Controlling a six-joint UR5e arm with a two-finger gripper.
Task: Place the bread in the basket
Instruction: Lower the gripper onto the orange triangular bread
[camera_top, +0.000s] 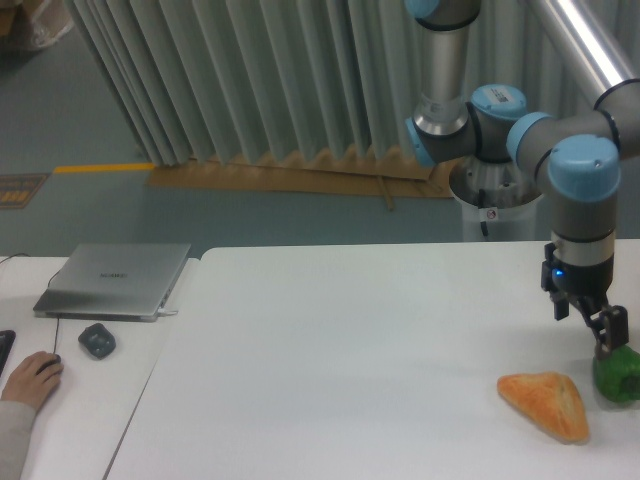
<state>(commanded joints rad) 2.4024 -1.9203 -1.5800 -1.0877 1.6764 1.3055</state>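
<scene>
The bread (548, 402), a golden-orange wedge with a browned crust, lies flat on the white table (350, 350) near the front right corner. My gripper (603, 335) points down just above and to the right of it, over the top of a green bell pepper (616, 373). From this side I see both dark fingers (610, 328), and the gap between the jaws shows. Nothing is visibly held. The basket is out of view.
A closed grey laptop (113, 278) and a dark mouse-like object (97, 340) lie on the left desk, where a person's hand (30, 378) rests on a mouse. The arm's white pedestal (497, 205) stands behind the table.
</scene>
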